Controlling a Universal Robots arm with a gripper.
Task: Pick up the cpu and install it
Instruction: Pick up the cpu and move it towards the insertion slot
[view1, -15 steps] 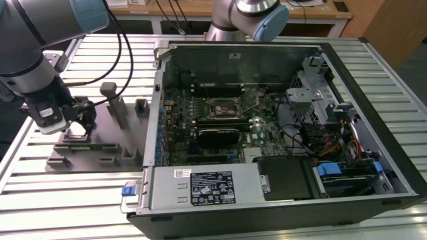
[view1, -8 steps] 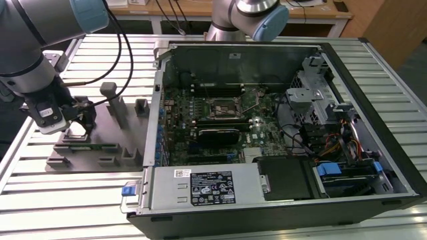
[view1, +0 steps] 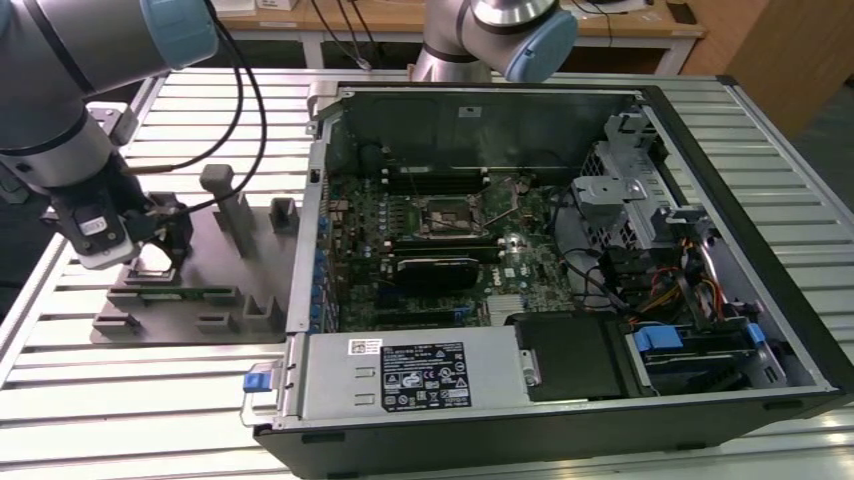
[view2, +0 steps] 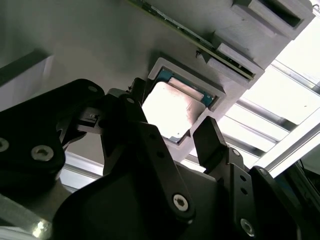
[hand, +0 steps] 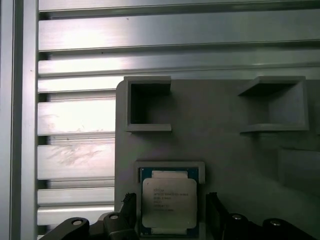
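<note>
Lying flat in a shallow square recess of the grey holder tray (hand: 225, 165), the cpu (hand: 169, 202) is seen with its silvery top facing up and a thin green rim showing around it. It is straddled by the gripper (view1: 160, 240), whose black fingers (hand: 212, 215) are spread apart, one on each side of the recess, with a gap left to the chip; nothing is grasped. Two box-shaped pockets (hand: 147, 105) are raised further along the tray. The tray is set on a slatted metal table (view1: 120, 400), at the exterior view's left of an opened computer case (view1: 787, 300), in which the motherboard (view1: 400, 215) is exposed.
</note>
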